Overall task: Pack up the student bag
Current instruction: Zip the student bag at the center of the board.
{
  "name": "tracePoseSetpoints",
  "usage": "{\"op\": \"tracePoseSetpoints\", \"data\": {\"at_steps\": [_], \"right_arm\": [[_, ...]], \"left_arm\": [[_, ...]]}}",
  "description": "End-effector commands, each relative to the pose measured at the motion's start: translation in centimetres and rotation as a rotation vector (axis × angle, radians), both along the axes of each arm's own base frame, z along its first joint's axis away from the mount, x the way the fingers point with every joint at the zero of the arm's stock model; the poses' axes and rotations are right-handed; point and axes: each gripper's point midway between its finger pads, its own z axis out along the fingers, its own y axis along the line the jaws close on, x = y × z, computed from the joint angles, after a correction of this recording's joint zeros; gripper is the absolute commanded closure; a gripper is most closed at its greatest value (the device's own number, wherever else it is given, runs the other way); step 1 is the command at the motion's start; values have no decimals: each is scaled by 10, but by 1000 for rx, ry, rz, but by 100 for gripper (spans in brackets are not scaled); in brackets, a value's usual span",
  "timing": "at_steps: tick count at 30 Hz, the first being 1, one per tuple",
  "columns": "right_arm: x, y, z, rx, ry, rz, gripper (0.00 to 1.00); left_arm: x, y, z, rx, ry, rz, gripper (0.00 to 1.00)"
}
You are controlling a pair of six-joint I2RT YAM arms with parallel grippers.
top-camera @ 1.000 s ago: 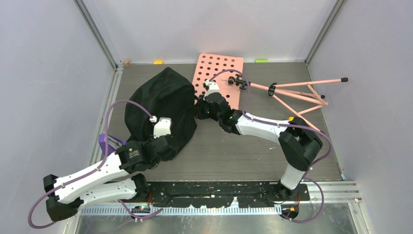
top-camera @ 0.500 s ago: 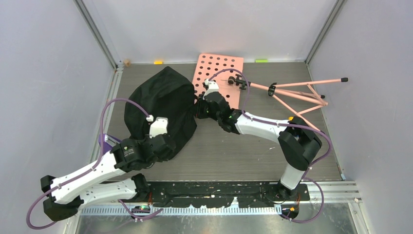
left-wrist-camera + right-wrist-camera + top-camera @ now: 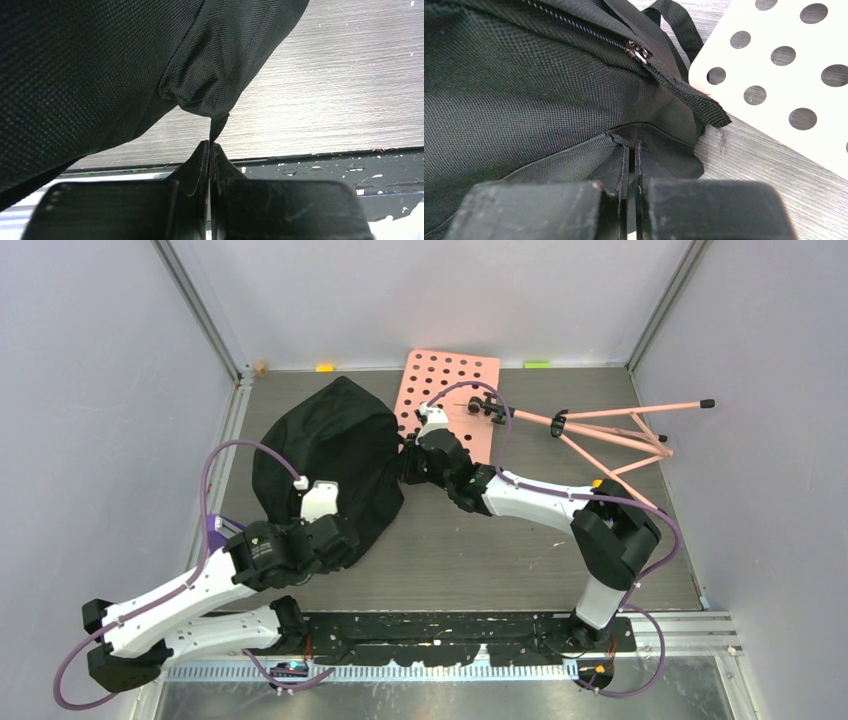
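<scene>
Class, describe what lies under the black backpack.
Under the lifted near corner of the student bag, pinched by the left gripper, the wooden table shows. Elsewhere its fabric hides what lies beneath.

You had one student bag (image 3: 330,445) on the worktop (image 3: 520,550), one pink perforated plate (image 3: 465,375) at its far edge, one pink tripod stand (image 3: 620,430) towards the far right corner, one purple item (image 3: 215,532) at the left edge, and two claws: the left claw (image 3: 209,150) and the right claw (image 3: 630,150).
</scene>
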Motion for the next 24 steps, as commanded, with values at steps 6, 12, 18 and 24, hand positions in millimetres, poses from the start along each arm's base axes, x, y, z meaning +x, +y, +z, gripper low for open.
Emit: {"op": "tracePoseSetpoints", "data": {"at_steps": [6, 12, 18, 24], "right_arm": [[47, -28, 34, 12, -130, -206, 100], [45, -27, 35, 14, -132, -188, 100], [29, -17, 42, -41, -143, -41, 84], [5, -30, 52, -126, -171, 61, 35]], "left_arm": [[-39, 43, -2, 138, 170, 1, 100], [-38, 38, -5, 157, 184, -38, 100], [-19, 0, 1, 57, 110, -137, 58], [0, -45, 7, -23, 20, -303, 9]]}}
